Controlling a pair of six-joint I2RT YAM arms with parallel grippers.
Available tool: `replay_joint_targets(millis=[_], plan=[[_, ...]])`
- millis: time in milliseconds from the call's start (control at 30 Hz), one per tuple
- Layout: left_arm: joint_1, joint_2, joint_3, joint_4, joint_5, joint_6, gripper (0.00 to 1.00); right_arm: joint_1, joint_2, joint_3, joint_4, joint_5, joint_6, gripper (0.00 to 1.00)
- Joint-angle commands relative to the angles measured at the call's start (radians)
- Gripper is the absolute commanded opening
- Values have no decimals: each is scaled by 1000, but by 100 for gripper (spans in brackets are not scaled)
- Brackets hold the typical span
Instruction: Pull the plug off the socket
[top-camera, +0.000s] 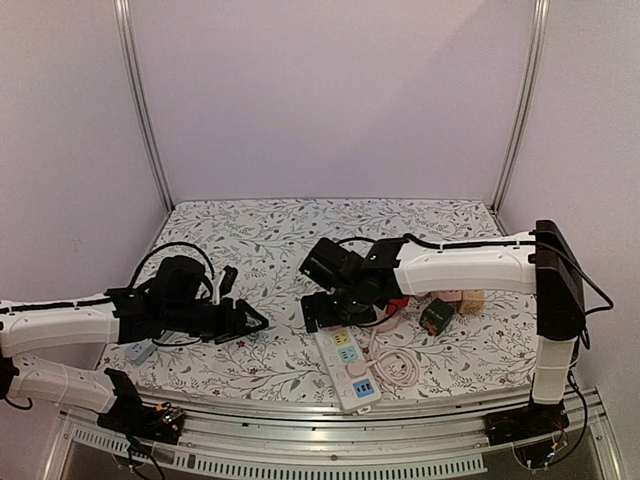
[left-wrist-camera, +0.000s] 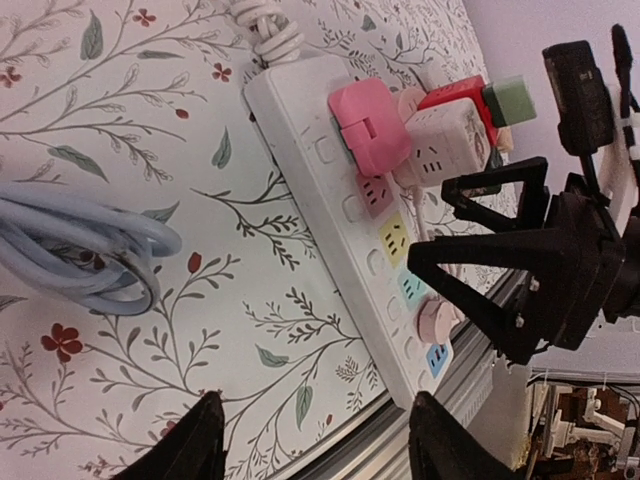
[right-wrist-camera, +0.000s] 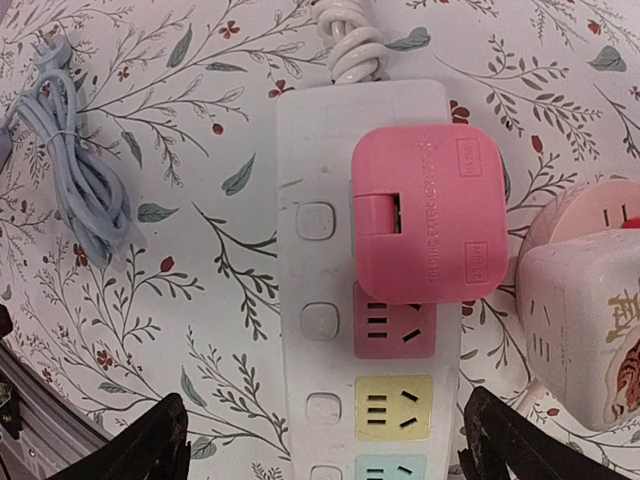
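A white power strip (right-wrist-camera: 320, 300) with coloured sockets lies on the floral cloth; it also shows in the top view (top-camera: 350, 372) and the left wrist view (left-wrist-camera: 330, 190). A square pink plug (right-wrist-camera: 430, 215) sits in the strip's end socket, near the cord, and shows in the left wrist view (left-wrist-camera: 368, 125). My right gripper (right-wrist-camera: 325, 450) is open wide above the strip, its fingers either side of it, just short of the plug; in the top view (top-camera: 328, 308) it hides the plug. My left gripper (left-wrist-camera: 315, 445) is open and empty, left of the strip (top-camera: 255, 322).
A bundled pale blue cable (right-wrist-camera: 85, 185) lies left of the strip. A white cube adapter (right-wrist-camera: 585, 330), a red adapter (left-wrist-camera: 455, 95) and a green one (top-camera: 437, 315) sit to its right. A round pink plug (left-wrist-camera: 437, 320) occupies a nearer socket. The table's metal front rail (top-camera: 330, 425) is close.
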Motion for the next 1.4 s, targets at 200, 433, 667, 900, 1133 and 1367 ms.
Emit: replay_joint_targets(millis=[200,433,667,900,1133,1367], plan=[[37,-70,-51,-47,21,9,58,-80,43,-19,-7,54,41,99],[44,-62,-43,-48,18,0,58,-146,45,-46,20,27,-12,99],[51,-18,-20,-46,25,6,57,-171,78,-39,121,-83,-56,97],[53,23,4,-33,33,4,56,-201,115,-34,160,-139,-59,89],[54,55,9,-16,29,-3,55,-205,128,-37,198,-244,-66,79],[54,81,10,13,44,-22,52,-206,103,-65,267,-332,-65,74]])
